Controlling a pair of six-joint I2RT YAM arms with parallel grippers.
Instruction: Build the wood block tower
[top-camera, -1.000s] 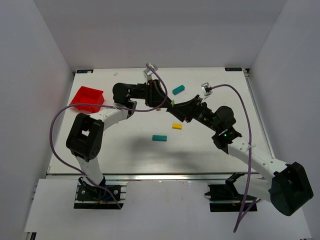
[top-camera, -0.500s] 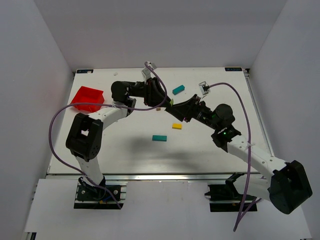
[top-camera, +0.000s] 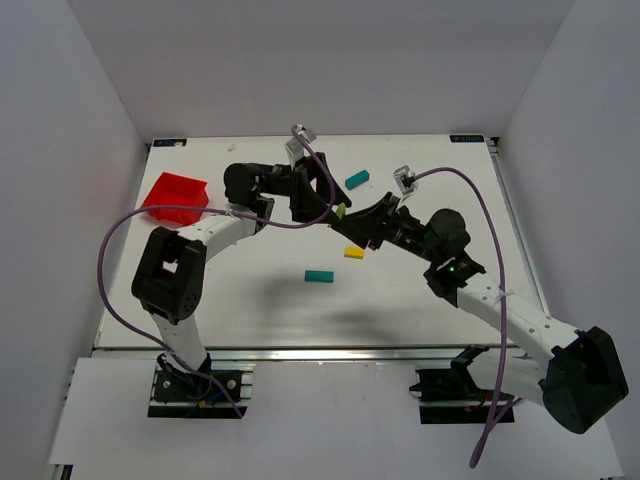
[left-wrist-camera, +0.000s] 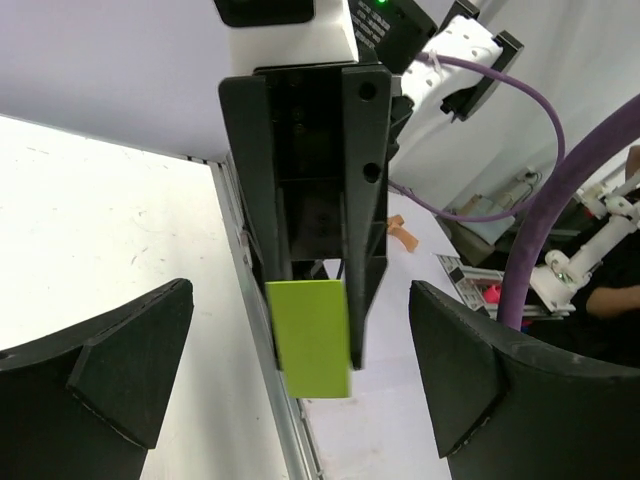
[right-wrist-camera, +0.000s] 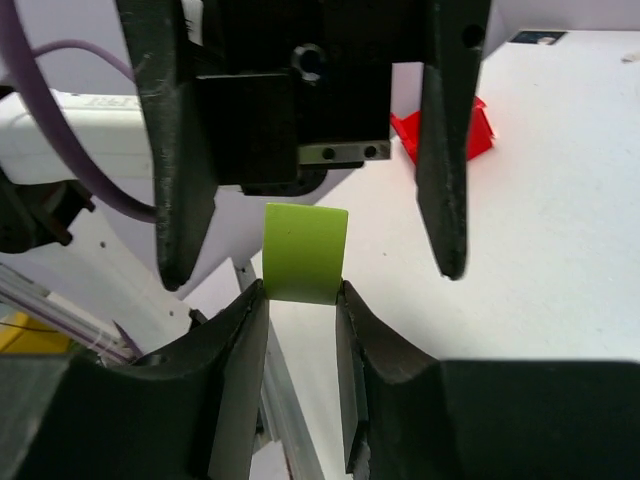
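the lime-green block (right-wrist-camera: 305, 252) is being shown with a smooth, matt painted face. the right gripper (right-wrist-camera: 300, 298) and the left gripper (left-wrist-camera: 300, 300) are being seen as matt black plastic. the white table (left-wrist-camera: 100, 220) is being shown matt and lightly scuffed, the red bin (top-camera: 176, 196) as smooth plastic, and the purple cable (left-wrist-camera: 545, 130) as sleek sheathing.

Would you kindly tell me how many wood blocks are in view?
4: far teal block at the far middle, yellow block near the centre, near teal block just nearer than it, green block clamped in the right jaws. Others may be hidden.
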